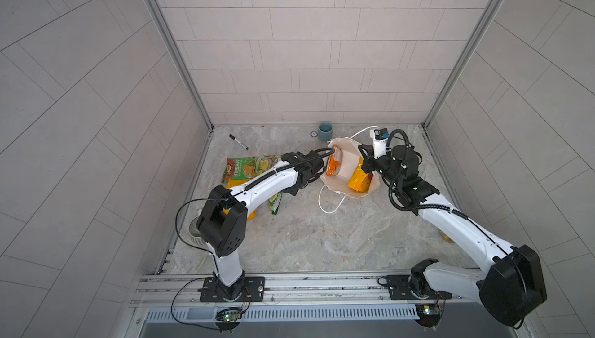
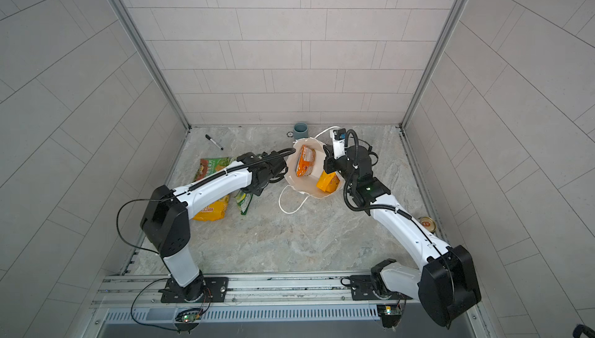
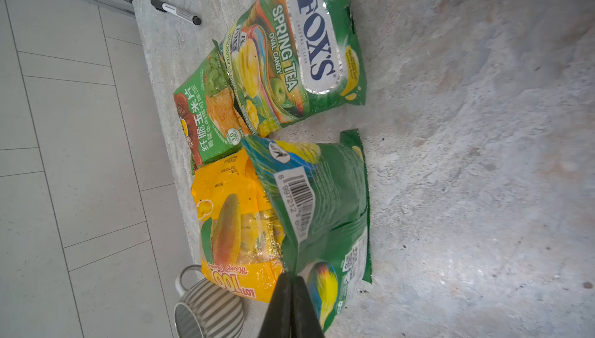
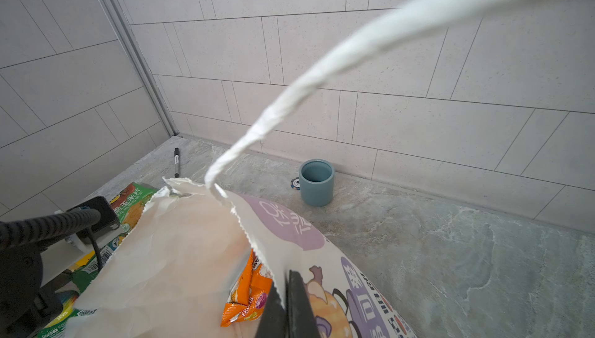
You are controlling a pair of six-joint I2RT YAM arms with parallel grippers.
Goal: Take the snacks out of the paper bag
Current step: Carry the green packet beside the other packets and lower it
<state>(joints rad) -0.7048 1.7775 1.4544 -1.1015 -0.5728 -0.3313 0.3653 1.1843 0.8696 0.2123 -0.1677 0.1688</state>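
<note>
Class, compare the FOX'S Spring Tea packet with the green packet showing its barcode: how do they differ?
The Spring Tea packet lies logo side up; the barcode packet shows its back. The Spring Tea packet lies ungripped; the barcode packet is creased and pinched by the left gripper. Both are green, glossy and out of the paper bag.

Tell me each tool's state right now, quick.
Left tool: closed, pinching the green barcode packet.
Right tool: closed on the rim of the paper bag.
</note>
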